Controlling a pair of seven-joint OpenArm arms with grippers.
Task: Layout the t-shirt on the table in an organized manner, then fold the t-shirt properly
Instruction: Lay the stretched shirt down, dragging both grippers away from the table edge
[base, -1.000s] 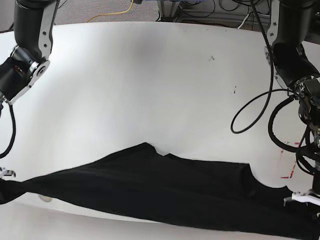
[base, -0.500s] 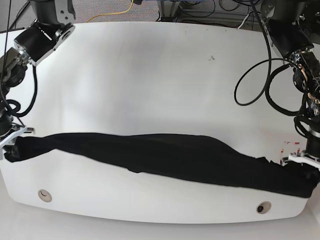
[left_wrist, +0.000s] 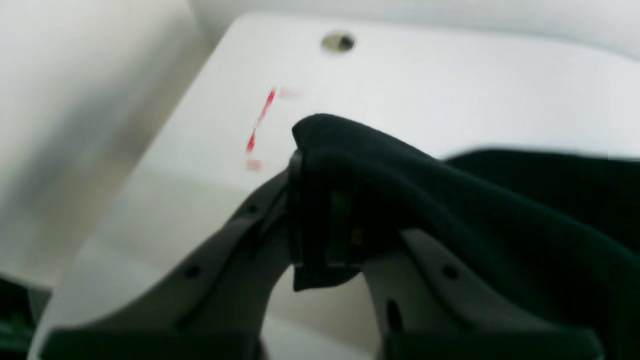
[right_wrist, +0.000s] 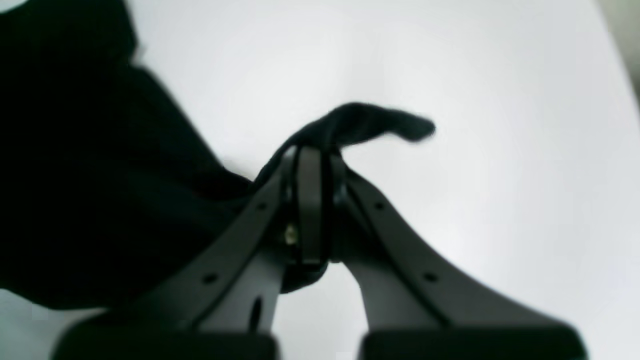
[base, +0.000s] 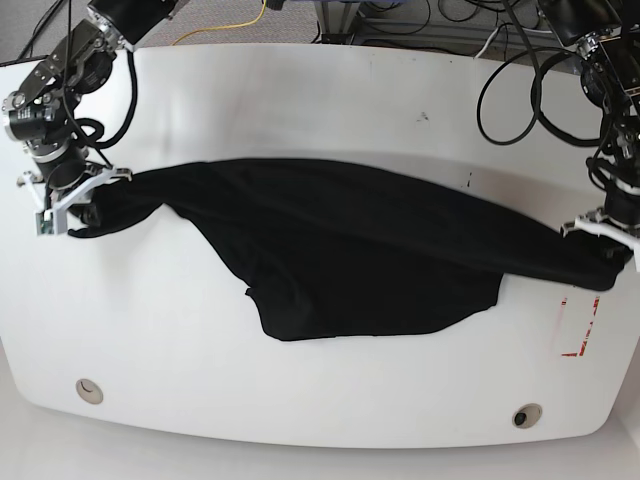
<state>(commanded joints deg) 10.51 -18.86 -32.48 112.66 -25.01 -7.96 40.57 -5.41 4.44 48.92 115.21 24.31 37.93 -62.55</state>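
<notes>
The black t-shirt (base: 340, 250) stretches across the white table (base: 300, 110) from the left edge to the right edge, its middle sagging toward the front. On the right of the base view my left gripper (base: 605, 243) is shut on one end of the t-shirt (left_wrist: 400, 180). At the left of that view my right gripper (base: 75, 200) is shut on the other end. In the right wrist view a fold of t-shirt (right_wrist: 360, 125) pokes out past the closed fingers (right_wrist: 310, 200). No print shows on the cloth.
A red rectangle marking (base: 580, 325) lies just in front of my left gripper, also the red marking (left_wrist: 260, 120) in the left wrist view. Two grommet holes (base: 90, 390) (base: 525, 415) sit near the front edge. Cables (base: 520, 90) hang by the back right.
Both grippers have carried the t-shirt away from the front edge toward the middle of the table. The cloth, a narrow band before, now spreads wider with a lobe hanging forward.
</notes>
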